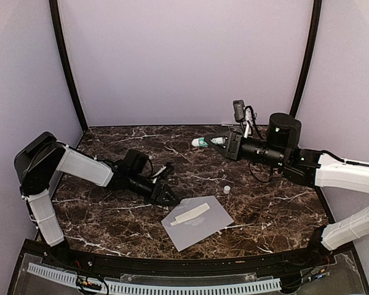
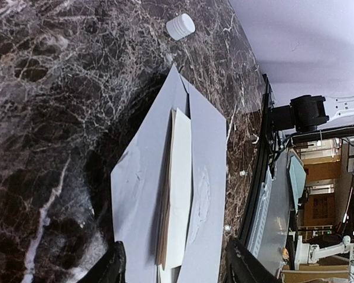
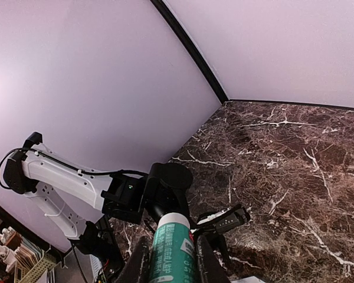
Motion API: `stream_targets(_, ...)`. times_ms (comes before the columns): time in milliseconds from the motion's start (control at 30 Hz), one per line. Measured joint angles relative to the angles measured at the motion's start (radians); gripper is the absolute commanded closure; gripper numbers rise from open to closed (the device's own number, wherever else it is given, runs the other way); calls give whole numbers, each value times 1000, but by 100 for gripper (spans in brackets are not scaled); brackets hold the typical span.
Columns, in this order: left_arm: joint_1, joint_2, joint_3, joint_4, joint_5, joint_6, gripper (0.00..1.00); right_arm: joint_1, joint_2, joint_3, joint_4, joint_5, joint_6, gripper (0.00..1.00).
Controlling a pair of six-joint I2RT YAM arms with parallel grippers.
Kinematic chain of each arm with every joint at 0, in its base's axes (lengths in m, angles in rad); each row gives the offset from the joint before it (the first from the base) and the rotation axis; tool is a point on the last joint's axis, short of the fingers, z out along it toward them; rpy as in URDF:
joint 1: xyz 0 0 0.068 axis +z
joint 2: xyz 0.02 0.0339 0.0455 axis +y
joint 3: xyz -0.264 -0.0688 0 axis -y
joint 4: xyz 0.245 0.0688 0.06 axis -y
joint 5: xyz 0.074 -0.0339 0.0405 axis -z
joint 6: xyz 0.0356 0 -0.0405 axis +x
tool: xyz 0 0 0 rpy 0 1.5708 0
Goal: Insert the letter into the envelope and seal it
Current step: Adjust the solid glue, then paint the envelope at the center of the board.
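Observation:
The pale grey-lavender envelope [image 1: 200, 224] lies flat at the front middle of the table. The folded cream letter [image 1: 191, 214] shows as a narrow strip along its middle; I cannot tell how far it is tucked in. In the left wrist view the envelope [image 2: 135, 194] carries the letter [image 2: 180, 194] and a wrinkled smear on its right panel. My left gripper [image 1: 170, 196] is open at the envelope's left corner, and its fingertips [image 2: 112, 268] straddle the envelope's end. My right gripper [image 1: 210, 141] is raised at the back, shut on a green-and-white glue stick [image 3: 172, 247].
A small white cap [image 1: 226, 190] stands on the marble just beyond the envelope and also shows in the left wrist view [image 2: 180, 26]. The table's front rail [image 1: 172, 270] runs close below the envelope. Lavender walls enclose the back and sides.

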Motion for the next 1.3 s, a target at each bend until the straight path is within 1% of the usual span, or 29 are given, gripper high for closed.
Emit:
stream_targets(333, -30, 91, 54, -15, -40, 16, 49, 0, -3, -9, 13, -9, -10, 100)
stream_targets(533, -29, 98, 66, -13, -101, 20, 49, 0, -11, -35, 19, -13, -10, 100)
stream_targets(767, -29, 107, 88, 0, -122, 20, 50, 0, -28, -48, 20, -13, -10, 100)
stream_targets(833, -29, 121, 109, 6, -121, 19, 52, 0, -29, -48, 21, -13, -10, 100)
stream_targets(933, -29, 152, 135, 8, -114, 16, 59, 0, -29, -48, 20, -13, -10, 100)
stream_targets(1100, -33, 190, 164, 9, -85, 16, 61, 0, -29, -48, 19, -13, -10, 100)
stream_targets(1233, -44, 205, 178, 9, -68, 13, 65, 0, -31, -48, 19, -13, -10, 100)
stream_targets(1300, -50, 210, 179, 10, -59, 11, 71, 0, -32, -48, 19, -14, -10, 100)
